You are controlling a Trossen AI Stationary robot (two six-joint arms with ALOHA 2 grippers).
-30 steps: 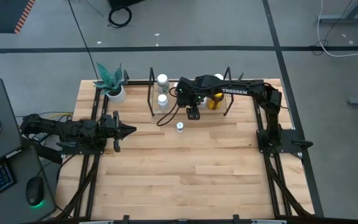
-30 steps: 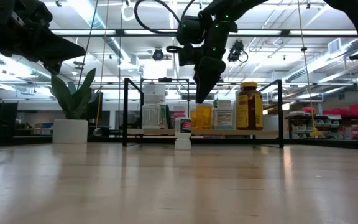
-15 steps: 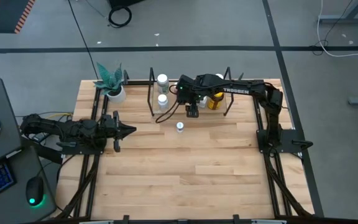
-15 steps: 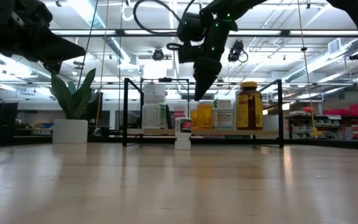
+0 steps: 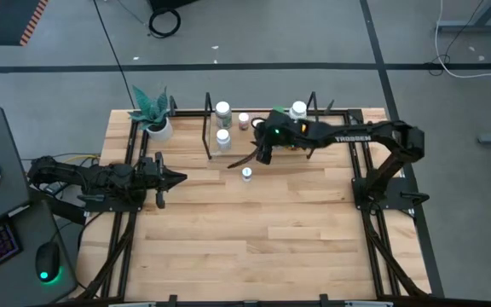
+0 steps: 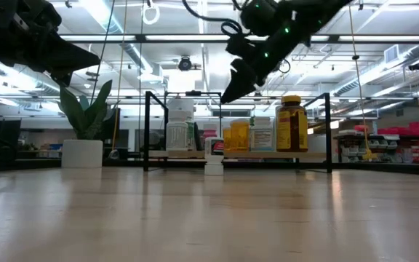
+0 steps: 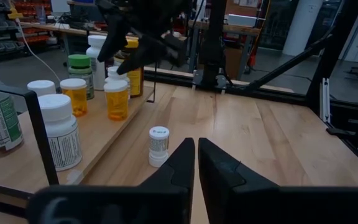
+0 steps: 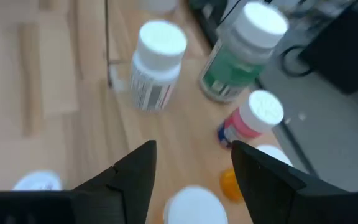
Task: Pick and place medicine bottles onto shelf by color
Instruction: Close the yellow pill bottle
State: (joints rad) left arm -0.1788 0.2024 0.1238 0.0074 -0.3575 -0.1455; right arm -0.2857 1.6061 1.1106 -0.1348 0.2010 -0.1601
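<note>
Left arm parked at the left edge of the tabletop (image 5: 254,222), clear of the work. Left fingers (image 7: 182,160) pressed together, nothing in them, pointing across the wood toward the loose bottle.

Loose bottle (image 5: 246,174): small, white cap, upright on the bare tabletop just in front of the shelf (image 6: 268,155), not on it. Nothing touching it.

Right arm reaches in from the right side. Right fingers (image 8: 137,175) hang in the air above the shelf's front edge, higher than the bottle caps in the low view, angled down and left. They stand moderately apart, gap between them empty, no contact with any bottle. In the high view they sit behind and a little right of the loose bottle.

On the shelf, all upright:
- white bottle (image 8: 157,65), white cap, left part, near the front
- green bottle (image 8: 240,61), white cap, behind it
- pink bottle (image 8: 253,118), small, just beside the green one toward the middle
- orange bottles (image 7: 116,99), two of them with white caps, near the middle; my right arm covers part of that spot from above
- amber bottle (image 6: 291,124), the larger one with the yellow cap, right part
- one more white-capped bottle (image 5: 298,109) at the back right; body colour I can't tell

Far left, outside the shelf frame at the tabletop's back edge: plant pot (image 5: 159,129), white, green leaves.
</note>
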